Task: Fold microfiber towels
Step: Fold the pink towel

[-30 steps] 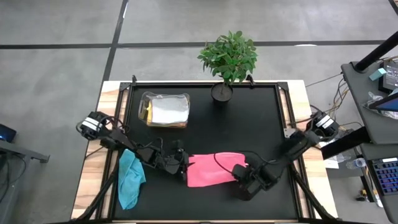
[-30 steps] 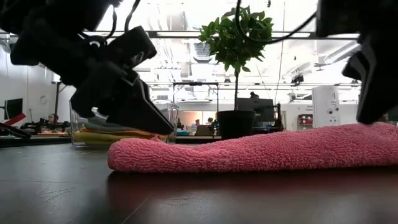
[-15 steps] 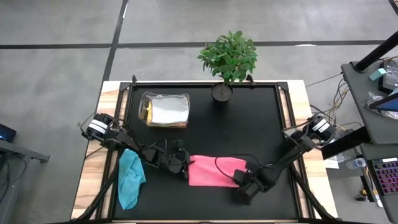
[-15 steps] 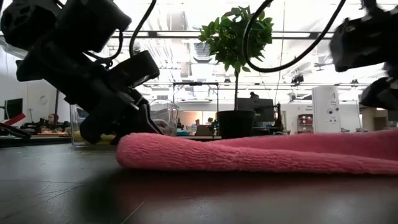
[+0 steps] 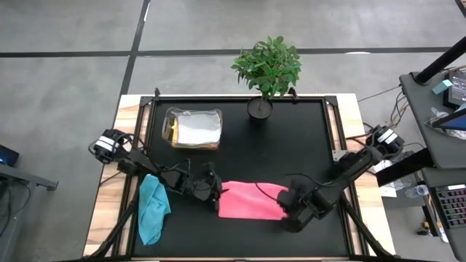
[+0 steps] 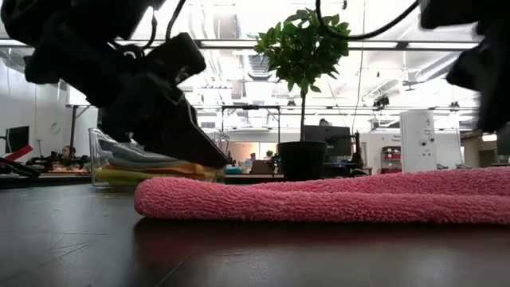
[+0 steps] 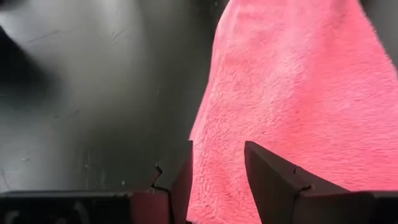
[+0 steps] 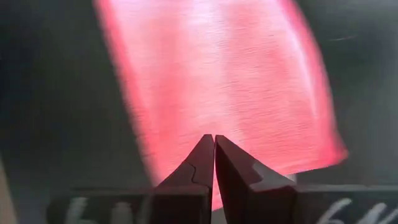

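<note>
On the black table (image 5: 291,138), toward its near edge, the pink towel (image 5: 251,201) lies flat between the two arms. At its left end the left hand (image 7: 217,165) hovers with fingers parted, empty, nothing pinched between them. At its right end the right hand (image 8: 214,149) is clenched tight on nothing. A teal towel (image 5: 152,207) hangs at the left edge (well apart), and more folded towels (image 5: 193,129) sit in a clear box (image 5: 169,116) beside the potted plant (image 5: 268,69).
</note>
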Robot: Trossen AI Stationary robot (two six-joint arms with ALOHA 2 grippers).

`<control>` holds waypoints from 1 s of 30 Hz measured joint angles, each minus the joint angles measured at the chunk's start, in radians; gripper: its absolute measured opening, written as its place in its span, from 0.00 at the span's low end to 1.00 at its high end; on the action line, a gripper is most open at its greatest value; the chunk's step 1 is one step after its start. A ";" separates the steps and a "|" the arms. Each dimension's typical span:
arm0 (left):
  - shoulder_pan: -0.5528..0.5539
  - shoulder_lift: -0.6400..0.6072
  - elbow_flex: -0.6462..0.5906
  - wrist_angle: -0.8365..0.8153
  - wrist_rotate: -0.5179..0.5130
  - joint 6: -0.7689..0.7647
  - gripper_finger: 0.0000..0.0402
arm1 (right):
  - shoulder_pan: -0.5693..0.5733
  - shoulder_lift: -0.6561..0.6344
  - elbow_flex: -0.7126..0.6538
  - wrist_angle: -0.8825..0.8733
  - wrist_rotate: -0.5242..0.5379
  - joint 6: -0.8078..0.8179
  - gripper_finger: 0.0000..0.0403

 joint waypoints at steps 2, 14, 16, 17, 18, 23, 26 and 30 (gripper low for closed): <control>-0.002 -0.008 0.000 0.000 0.013 0.000 0.32 | -0.017 0.006 -0.008 -0.059 0.051 0.001 0.02; -0.008 -0.007 -0.002 0.023 0.117 -0.023 0.32 | -0.156 0.084 -0.125 -0.064 0.126 0.009 0.02; -0.008 -0.007 -0.004 0.023 0.117 -0.023 0.32 | -0.181 0.084 -0.133 -0.064 0.159 0.030 0.02; -0.007 -0.007 -0.006 0.023 0.117 -0.023 0.32 | -0.192 0.084 -0.140 -0.064 0.178 0.044 0.02; -0.006 -0.007 -0.008 0.021 0.114 -0.023 0.32 | -0.203 0.084 -0.146 -0.072 0.188 0.045 0.02; -0.005 -0.007 -0.027 0.020 0.082 -0.024 0.32 | -0.238 0.084 -0.149 -0.068 0.233 0.006 0.02; -0.005 -0.006 -0.037 0.019 0.058 -0.033 0.32 | -0.258 0.083 -0.146 -0.070 0.278 -0.012 0.02; -0.005 -0.012 -0.034 0.017 0.050 -0.036 0.32 | -0.267 0.066 -0.112 -0.092 0.279 -0.054 0.02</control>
